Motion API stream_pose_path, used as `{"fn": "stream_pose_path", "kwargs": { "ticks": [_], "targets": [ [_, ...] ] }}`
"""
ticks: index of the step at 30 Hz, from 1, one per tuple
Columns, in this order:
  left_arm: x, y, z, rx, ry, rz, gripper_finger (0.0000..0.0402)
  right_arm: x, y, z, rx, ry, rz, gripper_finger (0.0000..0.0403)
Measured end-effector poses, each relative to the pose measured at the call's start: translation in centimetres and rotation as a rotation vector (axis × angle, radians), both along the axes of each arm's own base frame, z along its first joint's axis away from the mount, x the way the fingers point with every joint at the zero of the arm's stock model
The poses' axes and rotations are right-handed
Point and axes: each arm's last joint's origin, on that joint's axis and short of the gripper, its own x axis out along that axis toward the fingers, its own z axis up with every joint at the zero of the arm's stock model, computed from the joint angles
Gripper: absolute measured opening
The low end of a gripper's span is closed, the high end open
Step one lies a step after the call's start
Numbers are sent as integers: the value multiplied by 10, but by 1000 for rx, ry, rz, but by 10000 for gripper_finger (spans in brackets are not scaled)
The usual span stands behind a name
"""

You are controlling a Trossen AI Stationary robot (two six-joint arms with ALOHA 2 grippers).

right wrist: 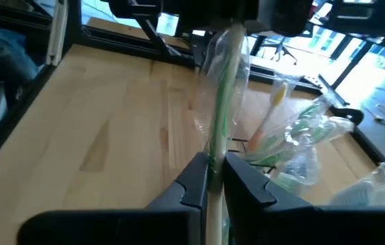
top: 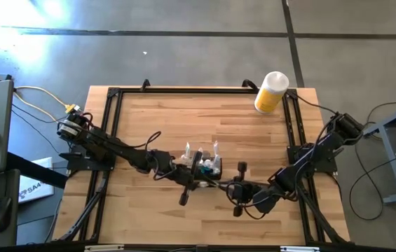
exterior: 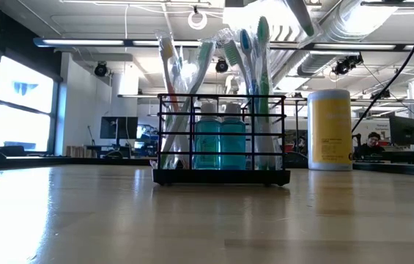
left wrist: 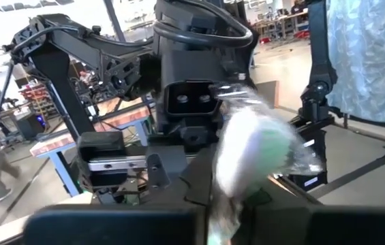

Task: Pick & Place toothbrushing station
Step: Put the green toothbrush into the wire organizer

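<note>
The small black wire-mesh caddy [top: 208, 166] holding toothbrushes stands upright mid-worktop [top: 169, 119], between both tools. The right tool [right wrist: 212, 178], just beside it, pinches a wrapped green toothbrush [right wrist: 219, 129]; the left tool's [top: 192, 166] state cannot be told

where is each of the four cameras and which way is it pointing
High view: overhead, angled down on the table; both arms show, meeting at the toothbrushing station.
Low view: at tabletop height, level across at the station and yellow cylinder; no arm visible.
Left wrist view: on the left arm, facing the other arm past a blurred wrapped toothbrush.
Right wrist view: the right gripper pinches a wrapped toothbrush.
Shared: high and low views both show station and cylinder.
</note>
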Motion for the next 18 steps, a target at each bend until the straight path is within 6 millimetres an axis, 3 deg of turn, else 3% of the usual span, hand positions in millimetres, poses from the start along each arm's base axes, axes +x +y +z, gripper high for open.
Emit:
{"fn": "stream_pose_path", "kwargs": {
  "ticks": [18],
  "targets": [
    [0, 0, 0, -19, 7, 9, 3, -1, 2, 0, 21, -2, 2, 112]
  ]
}}
